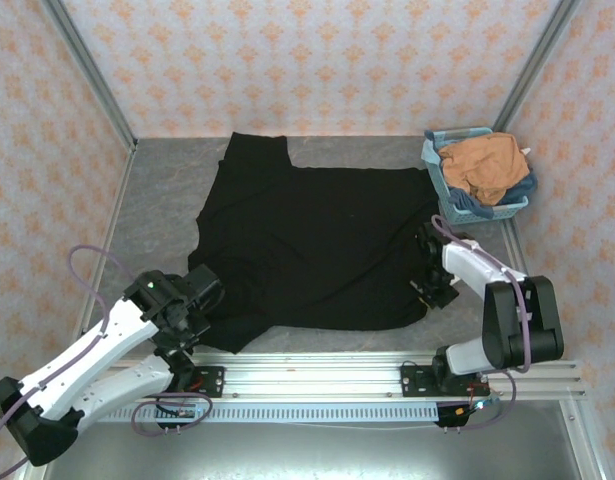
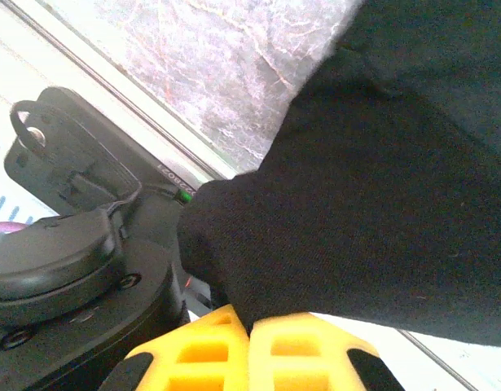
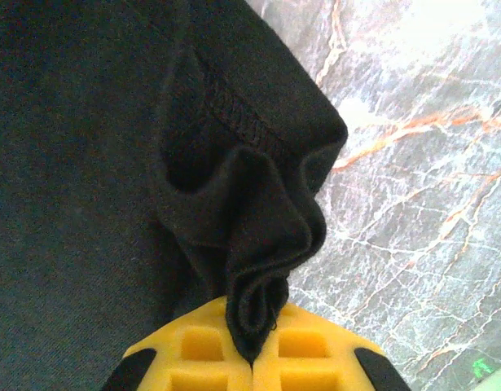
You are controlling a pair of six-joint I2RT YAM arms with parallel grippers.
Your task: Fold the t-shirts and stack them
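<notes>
A large black t-shirt [image 1: 317,240] lies spread on the grey marbled table [image 1: 162,200], plain side up. My left gripper [image 1: 202,300] pinches its near left corner; in the left wrist view the yellow fingers [image 2: 209,350] are shut on the black cloth [image 2: 372,204]. At the shirt's near right corner my right gripper [image 1: 434,285] grips a bunched fold of hem [image 3: 258,261] between its shut yellow fingers [image 3: 307,358]. An orange-tan t-shirt [image 1: 484,165] sits crumpled in the light-blue basket [image 1: 505,212] at the back right.
The basket stands against the right wall, just beyond my right arm. Patterned walls close in the back and both sides. An aluminium rail [image 1: 317,370] carrying both arm bases runs along the near edge. Bare table shows left of the shirt.
</notes>
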